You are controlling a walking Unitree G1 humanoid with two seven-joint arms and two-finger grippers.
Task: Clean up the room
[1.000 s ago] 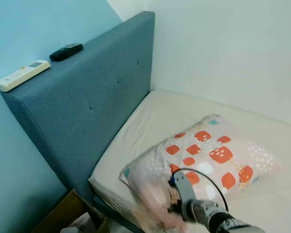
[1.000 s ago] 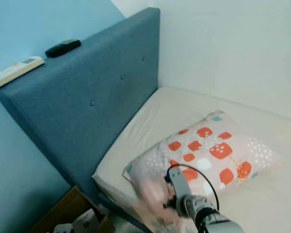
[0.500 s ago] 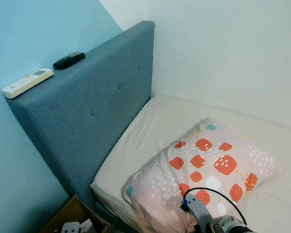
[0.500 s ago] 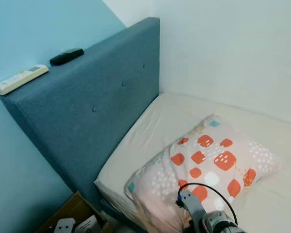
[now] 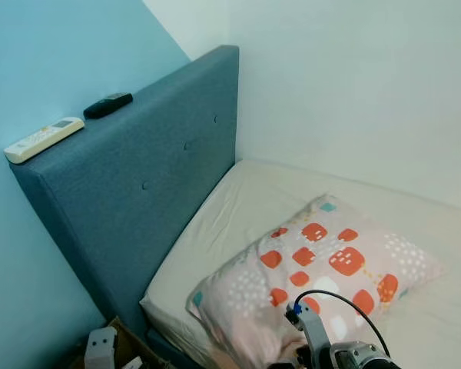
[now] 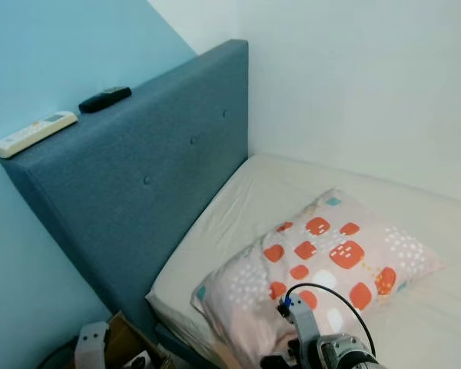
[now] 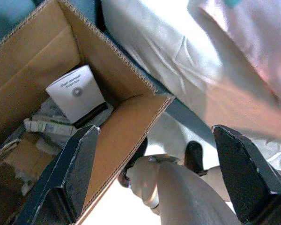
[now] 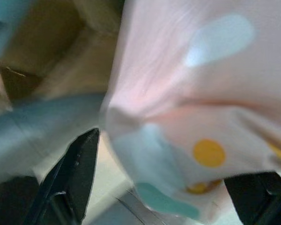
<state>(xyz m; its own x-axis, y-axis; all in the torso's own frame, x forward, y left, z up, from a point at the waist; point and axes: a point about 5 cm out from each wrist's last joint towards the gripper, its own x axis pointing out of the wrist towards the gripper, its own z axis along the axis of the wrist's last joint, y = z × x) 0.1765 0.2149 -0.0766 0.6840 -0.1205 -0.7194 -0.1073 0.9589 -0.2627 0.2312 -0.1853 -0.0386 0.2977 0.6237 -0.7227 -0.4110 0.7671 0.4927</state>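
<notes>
A pink pillow [image 5: 330,261] with orange squares lies on the cream mattress [image 5: 246,200], near its front edge. My right arm [image 5: 334,355] reaches in at the pillow's near corner. In the right wrist view my right gripper [image 8: 166,187] is open, its fingers [image 8: 77,173] wide apart with the pillow's corner [image 8: 178,93] between them. My left gripper [image 7: 154,183] hangs open over a cardboard box [image 7: 126,126] on the floor beside the bed. Nothing is between its fingers.
A tall blue headboard [image 5: 154,169] stands at the bed's left, with a white remote [image 5: 44,139] and a black remote [image 5: 107,105] on top. The box holds a small white carton [image 7: 77,93] and loose papers. White walls close off the bed's far side.
The view has shifted a little. The pillow's near corner, blurred and bunched at my right gripper a second ago, now lies flatter. A grey part of my left arm has risen at the lower left.
</notes>
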